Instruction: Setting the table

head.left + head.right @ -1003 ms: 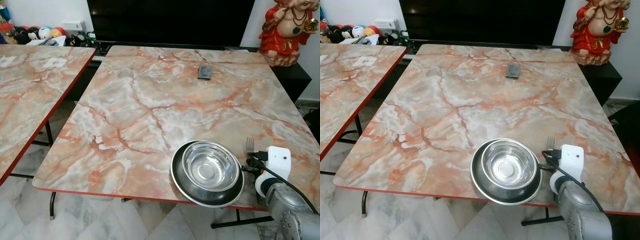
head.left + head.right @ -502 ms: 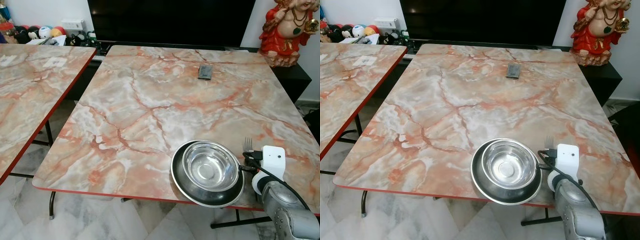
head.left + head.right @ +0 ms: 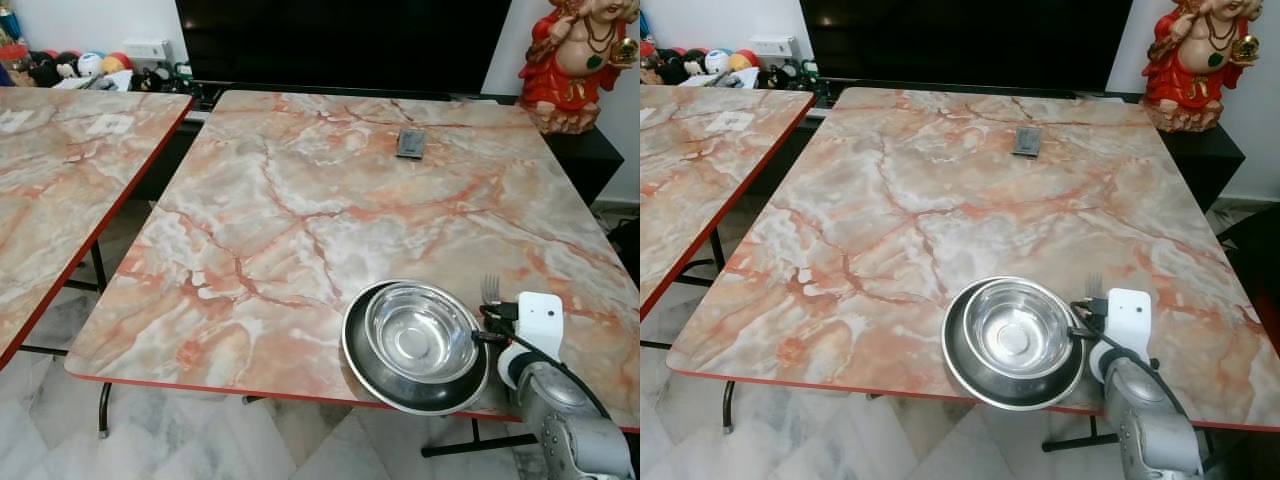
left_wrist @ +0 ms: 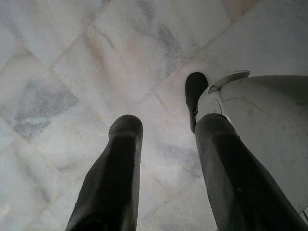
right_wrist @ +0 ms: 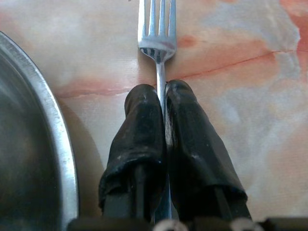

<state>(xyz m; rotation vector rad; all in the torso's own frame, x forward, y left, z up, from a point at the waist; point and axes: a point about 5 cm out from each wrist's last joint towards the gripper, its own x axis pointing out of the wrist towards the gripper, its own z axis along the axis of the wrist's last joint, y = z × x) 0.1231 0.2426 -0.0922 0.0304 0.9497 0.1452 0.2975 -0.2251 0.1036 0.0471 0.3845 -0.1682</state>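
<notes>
The marble-patterned desk (image 3: 300, 220) carries, at its near edge, a little right of the middle, a steel plate (image 3: 415, 348) with a steel bowl (image 3: 421, 332) nested inside it. Just beside the plate's right rim works the right gripper (image 5: 161, 103), its two black fingers (image 5: 142, 130) pressed together on the handle of a fork (image 5: 158, 33). The fork's long axis runs straight out ahead of the fingers, tines pointing away toward the far edge of the desk, roughly parallel to the plate's side; the head lies low over the desk or on it. The left gripper (image 4: 161, 163) hangs idle over the tiled floor (image 4: 72, 72), fingers spread apart with nothing between them, so the right arm is the one placed to set the fork down.
</notes>
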